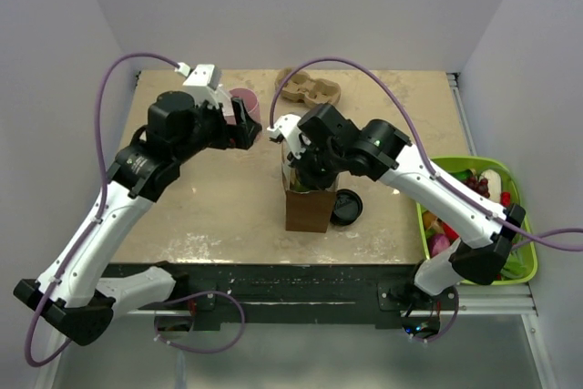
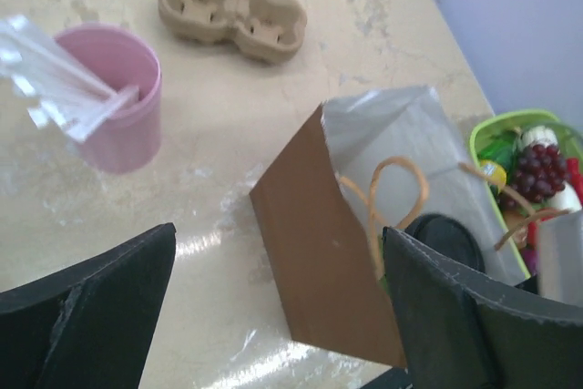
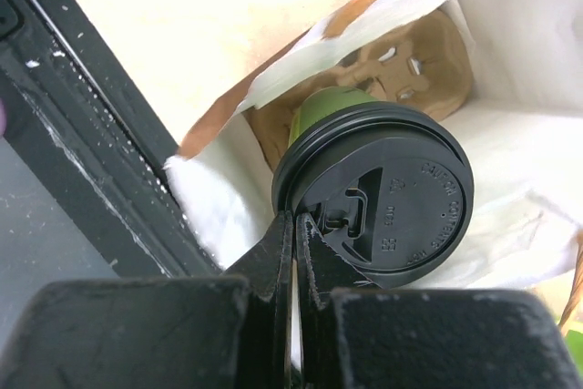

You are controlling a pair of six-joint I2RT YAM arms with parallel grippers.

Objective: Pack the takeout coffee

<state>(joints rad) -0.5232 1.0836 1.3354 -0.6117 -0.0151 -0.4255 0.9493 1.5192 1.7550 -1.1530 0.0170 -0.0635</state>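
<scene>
Left arm (image 1: 109,207) stretches up from its base at the near left corner, elbow bent, wrist turned inward toward the middle. The left claw (image 2: 281,243) gapes wide, its dark fingers (image 2: 91,307) spread far apart with nothing between them. Right arm (image 1: 446,198) angles from the near right corner across to centre, wrist tipped down. The right claw (image 3: 293,230) points downward, jaws pressed tight together.

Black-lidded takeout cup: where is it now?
Right wrist view: the cup is inside the brown paper bag, over a cardboard carrier, lid at the tips of the shut right pincer.
</scene>
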